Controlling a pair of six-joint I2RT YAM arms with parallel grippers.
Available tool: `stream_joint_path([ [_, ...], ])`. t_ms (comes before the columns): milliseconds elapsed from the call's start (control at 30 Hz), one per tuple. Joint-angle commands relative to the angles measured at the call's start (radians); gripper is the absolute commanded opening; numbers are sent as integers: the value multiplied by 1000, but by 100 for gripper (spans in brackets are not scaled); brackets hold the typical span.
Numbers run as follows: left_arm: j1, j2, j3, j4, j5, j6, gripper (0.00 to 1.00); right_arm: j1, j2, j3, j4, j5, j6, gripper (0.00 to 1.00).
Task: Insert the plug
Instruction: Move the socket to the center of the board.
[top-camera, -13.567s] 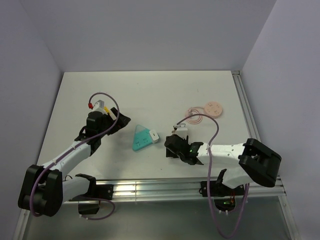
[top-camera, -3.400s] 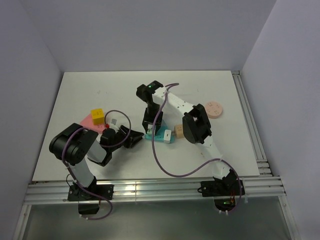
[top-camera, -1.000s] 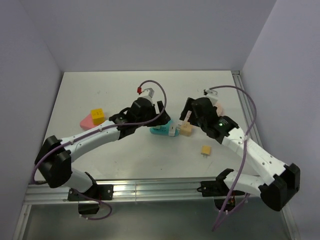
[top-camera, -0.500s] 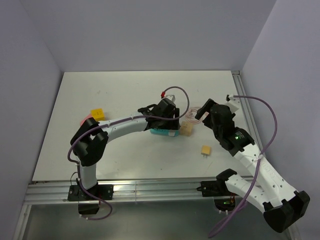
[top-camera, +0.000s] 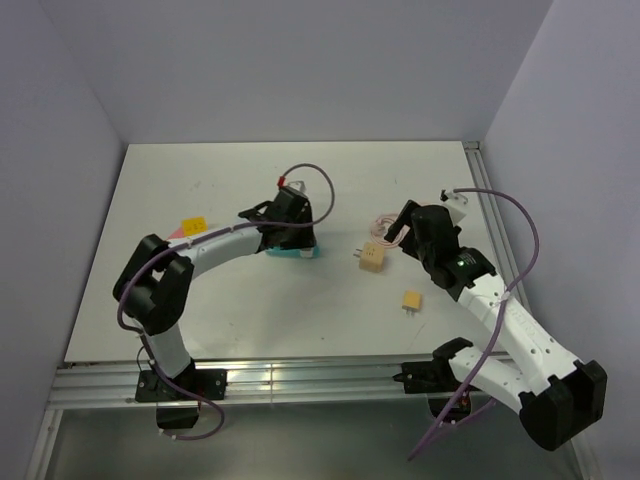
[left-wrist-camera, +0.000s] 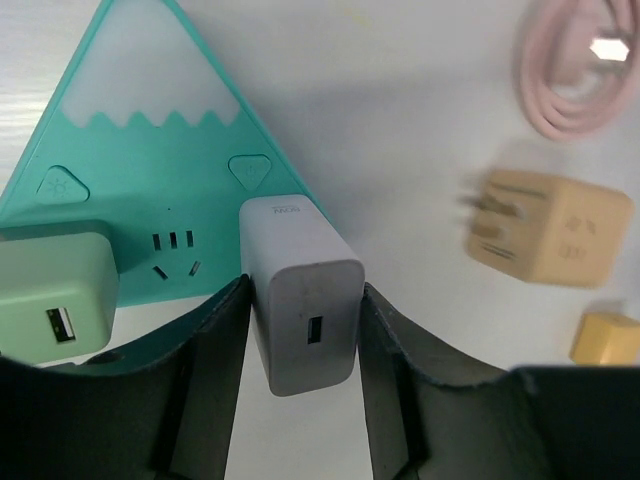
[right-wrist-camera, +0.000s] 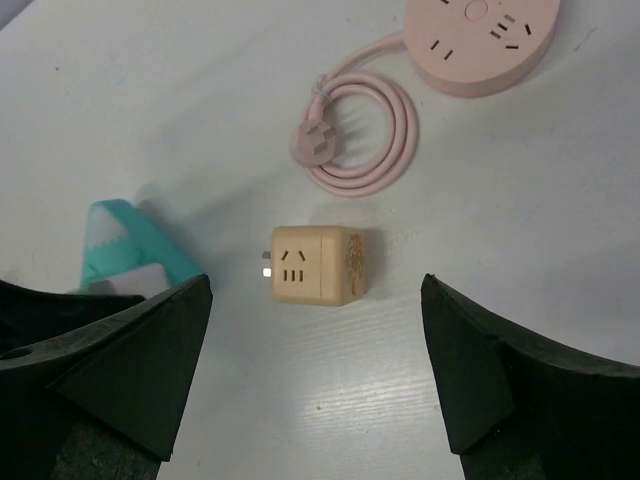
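A white plug (left-wrist-camera: 300, 290) stands in the teal triangular power strip (left-wrist-camera: 150, 170), next to a pale green charger (left-wrist-camera: 55, 290). My left gripper (left-wrist-camera: 303, 330) is closed around the white plug, one finger pressed against each side. From above, the left gripper (top-camera: 295, 235) covers most of the teal strip (top-camera: 303, 253). My right gripper (right-wrist-camera: 315, 370) hangs open above a tan cube adapter (right-wrist-camera: 312, 265), holding nothing. The tan cube (top-camera: 372, 258) lies on the table between the two arms.
A small orange plug (top-camera: 411, 301) lies near the right arm. A round pink power strip (right-wrist-camera: 480, 40) with its coiled cable (right-wrist-camera: 365, 140) sits beyond the cube. A yellow block (top-camera: 194, 226) rests at the far left.
The left jaws have closed in from wide open onto the white plug. The left wrist and the teal strip have just shifted left. The right arm has risen and moved right.
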Motion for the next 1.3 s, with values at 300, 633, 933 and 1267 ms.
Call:
stream_joint_path([
  [300, 220, -171, -34, 4, -24, 67, 82, -185, 351, 156, 52, -153, -7, 90],
  [633, 220, -297, 47, -73, 8, 57, 87, -193, 733, 367, 1, -147, 59, 67],
  [933, 220, -366, 47, -109, 12, 52, 87, -195, 882, 450, 4, -162, 82, 61],
  [1267, 220, -441, 9, -147, 6, 58, 86, -176, 924, 428, -6, -159, 63, 48],
])
